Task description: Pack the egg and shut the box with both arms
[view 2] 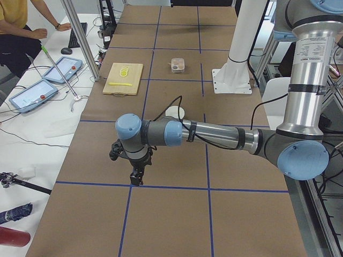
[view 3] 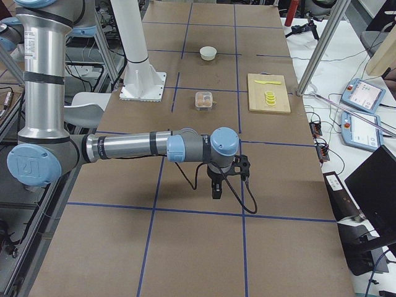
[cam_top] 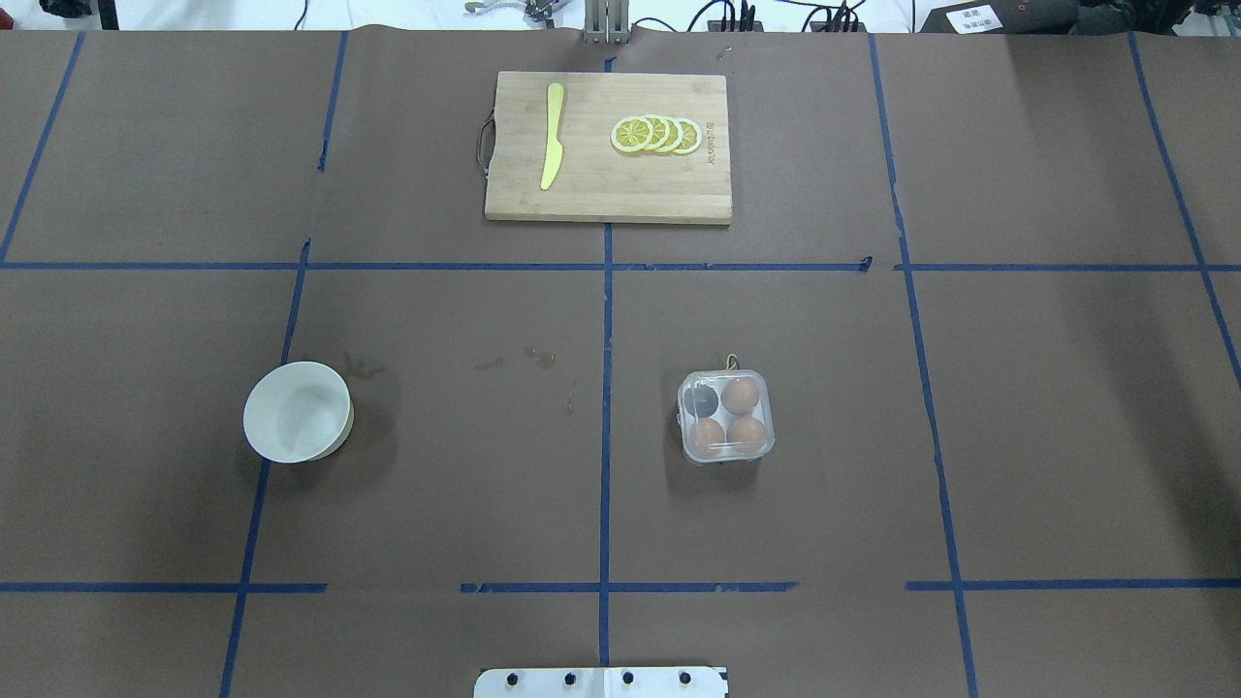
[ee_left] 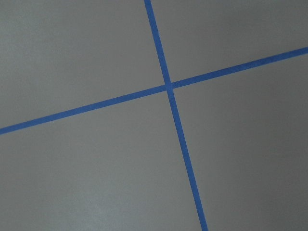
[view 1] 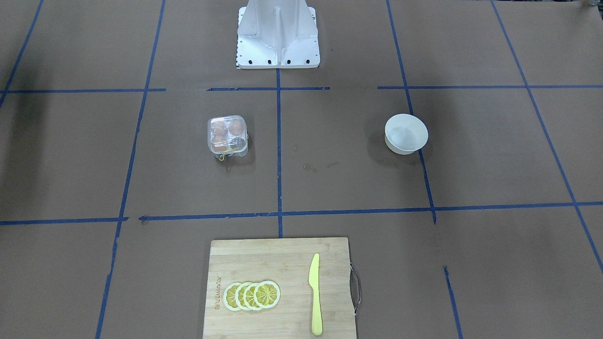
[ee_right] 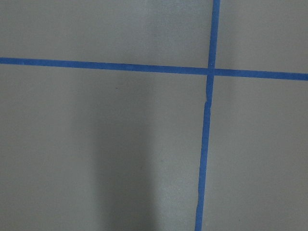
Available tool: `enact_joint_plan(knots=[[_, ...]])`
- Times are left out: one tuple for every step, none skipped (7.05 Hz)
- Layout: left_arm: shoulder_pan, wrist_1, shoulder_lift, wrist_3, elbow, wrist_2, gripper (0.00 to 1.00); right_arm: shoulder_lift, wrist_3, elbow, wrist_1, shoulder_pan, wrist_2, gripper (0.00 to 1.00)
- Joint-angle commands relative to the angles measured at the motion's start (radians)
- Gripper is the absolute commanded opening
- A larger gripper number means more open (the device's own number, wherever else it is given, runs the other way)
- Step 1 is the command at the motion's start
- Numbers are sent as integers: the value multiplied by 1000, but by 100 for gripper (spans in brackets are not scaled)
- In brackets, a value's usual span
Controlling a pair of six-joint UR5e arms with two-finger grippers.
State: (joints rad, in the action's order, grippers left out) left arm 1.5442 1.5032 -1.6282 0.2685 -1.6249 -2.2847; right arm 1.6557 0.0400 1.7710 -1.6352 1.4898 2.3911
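The box, a small clear carton, stands right of the table's middle with its lid down over the cells; it also shows in the front view. Three brown eggs lie in it, alike, so I cannot single out one as the egg. The fourth cell looks dark. My left gripper hangs well above the table's left end, far from the box. My right gripper hangs well above the right end. I cannot tell whether either is open or shut. Both wrist views show only brown paper and blue tape.
An empty white bowl sits on the left side. A wooden cutting board at the far edge carries lemon slices and a yellow knife. The robot's base plate is at the near edge. A seated operator is beside the table.
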Motion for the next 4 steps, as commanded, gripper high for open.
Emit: enact_joint_plan(knots=[[-1,77,4,6,28,-4,100,-4,3,1,0,0,5,100],[-3,94,-1,3,30,-2,100,-8,3,1,-2,0,8,100],[-3,91,-2,2,30,8,100,-11,0,-2,0,0,4,100],[-3,89,-2,1,39,26,100,-11,0,-4,0,0,-1,100]])
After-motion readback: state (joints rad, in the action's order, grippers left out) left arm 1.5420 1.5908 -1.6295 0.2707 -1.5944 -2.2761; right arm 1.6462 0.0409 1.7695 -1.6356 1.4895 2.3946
